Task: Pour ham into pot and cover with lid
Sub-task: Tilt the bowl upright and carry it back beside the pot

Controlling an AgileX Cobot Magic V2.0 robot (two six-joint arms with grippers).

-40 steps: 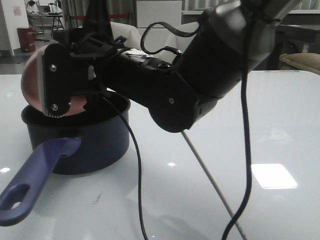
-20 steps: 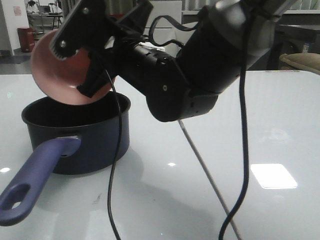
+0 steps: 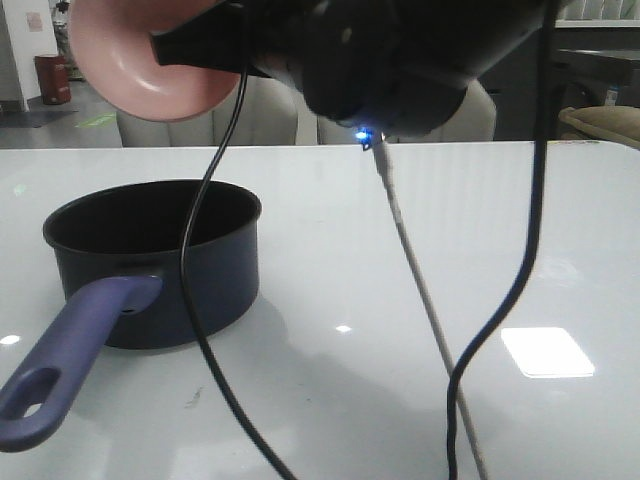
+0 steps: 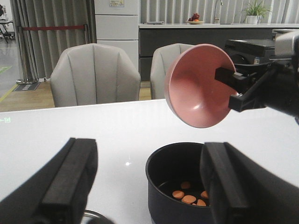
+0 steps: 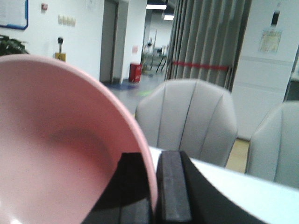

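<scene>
The pot [image 3: 220, 270], dark navy with a long purple-blue handle [image 3: 70, 350], stands on the table at the left. Several orange ham chunks [image 4: 188, 198] lie on its bottom. High above it hangs the pink bowl [image 3: 120, 60], tipped on its side and empty inside [image 5: 56, 154]. My right gripper [image 5: 154, 196] is shut on the bowl's rim, one finger inside and one outside. My left gripper [image 4: 148, 144] is open and empty, well above the table, with the pot [image 4: 161, 196] just beyond its fingers. A sliver of the lid's metal rim [image 4: 96, 217] shows below the left finger.
Two black cables [image 3: 200, 300] [image 3: 500, 300] hang from the right arm down onto the white table [image 3: 400, 250], one right in front of the pot. Grey chairs [image 4: 93, 74] stand behind the table's far edge.
The right arm has lifted the bowl from its tipped position over the pot's mouth up to the top of the view. The pot has not moved.
</scene>
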